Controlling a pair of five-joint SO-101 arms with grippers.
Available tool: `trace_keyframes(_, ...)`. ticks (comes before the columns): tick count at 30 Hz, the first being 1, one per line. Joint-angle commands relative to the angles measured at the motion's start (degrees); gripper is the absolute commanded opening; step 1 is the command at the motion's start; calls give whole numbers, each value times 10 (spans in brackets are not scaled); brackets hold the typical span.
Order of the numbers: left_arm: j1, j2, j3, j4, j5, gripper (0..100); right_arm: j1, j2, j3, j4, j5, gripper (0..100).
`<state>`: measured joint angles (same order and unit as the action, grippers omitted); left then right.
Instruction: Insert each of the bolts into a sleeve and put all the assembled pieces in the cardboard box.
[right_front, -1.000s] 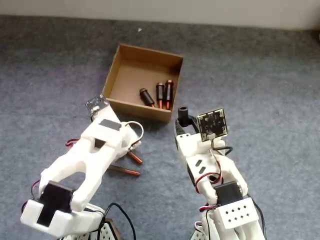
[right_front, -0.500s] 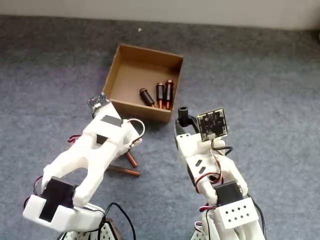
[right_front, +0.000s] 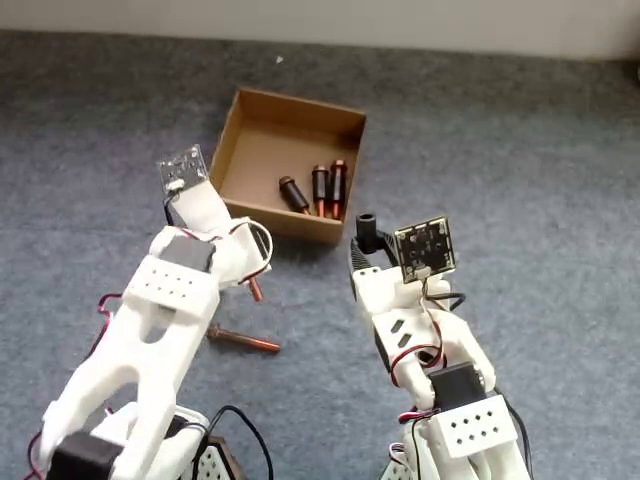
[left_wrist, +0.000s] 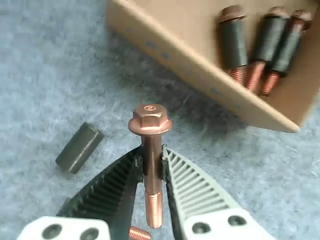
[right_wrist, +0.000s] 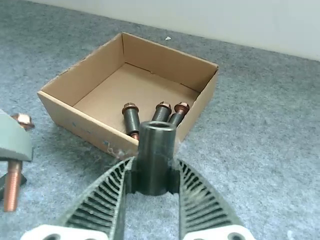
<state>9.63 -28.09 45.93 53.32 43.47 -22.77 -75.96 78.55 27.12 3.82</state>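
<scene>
Grey carpet: cardboard box, loose bolt, sleeve.

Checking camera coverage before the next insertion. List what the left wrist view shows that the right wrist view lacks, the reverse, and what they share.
Left wrist view's extra: another bolt's threaded tip beneath the left hand.

Right wrist view's extras: the right hand shut on a held sleeve, the box's whole rim, and the pale wall behind.

Shared: the cardboard box, the three assembled pieces inside it, the left hand shut on a bolt, a loose sleeve, and the grey carpet.
</scene>
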Motion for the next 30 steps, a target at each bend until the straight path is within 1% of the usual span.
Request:
trace_keyframes(1, -7, -114, 13, 1, -51, 5, 4, -16, -7, -12, 6, 7)
trace_keyframes(9, -5, -251, 73, -51, -50, 5, 7, -17, -7, -12, 3, 6)
trace_keyframes(13, -5, -313, 108, -81, -88, 5, 7, -18, -7, -12, 3, 6)
trace_keyframes(18, -5, -402, 159, -124, -95, 5, 7, -29, -5, -12, 3, 6)
trace_keyframes(24, -5, -525, 215, -177, -95, 5, 1, -157, 55, -11, 4, 6)
trace_keyframes(27, -5, -582, 248, -210, -95, 5, -26, -229, 92, -11, 10, 6)
trace_keyframes(30, -5, -637, 278, -237, -95, 5, -58, -281, 125, -11, 48, 6)
